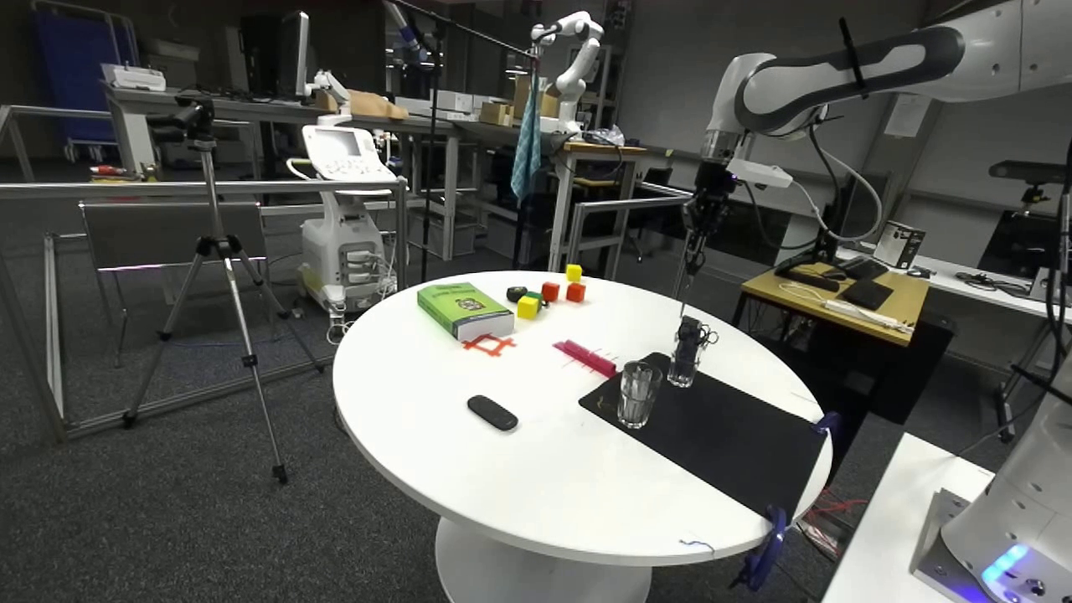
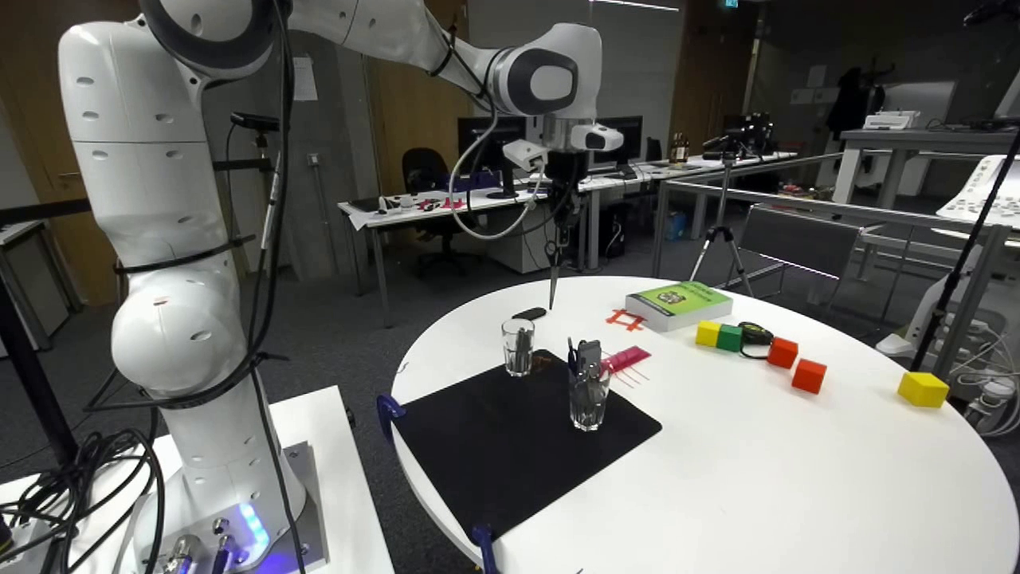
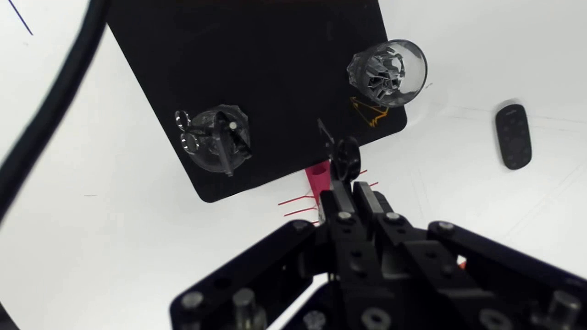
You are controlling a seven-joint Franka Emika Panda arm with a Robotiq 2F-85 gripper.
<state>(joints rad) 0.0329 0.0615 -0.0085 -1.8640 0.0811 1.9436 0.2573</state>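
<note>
My gripper (image 3: 351,184) is shut on the black handles of a pair of scissors (image 3: 347,158), whose blades (image 2: 553,287) point down over the table. In both exterior views the scissors hang in the air below the gripper (image 1: 692,264). A glass holding dark utensils and another pair of scissors (image 1: 685,360) stands on a black mat (image 2: 510,446); the wrist view shows this filled glass (image 3: 215,158) left of the gripper. A second clear glass (image 3: 415,73) stands near the mat's corner. Partly hidden behind the fingers lies a pink ridged piece (image 3: 318,176) with thin red spikes.
A dark oblong remote (image 3: 513,136) lies beyond the second glass. Farther off are a green book (image 1: 465,310), a red frame piece (image 2: 625,320), and several coloured cubes, including a yellow cube (image 2: 923,389). Blue clamps (image 2: 388,414) grip the mat at the table edge.
</note>
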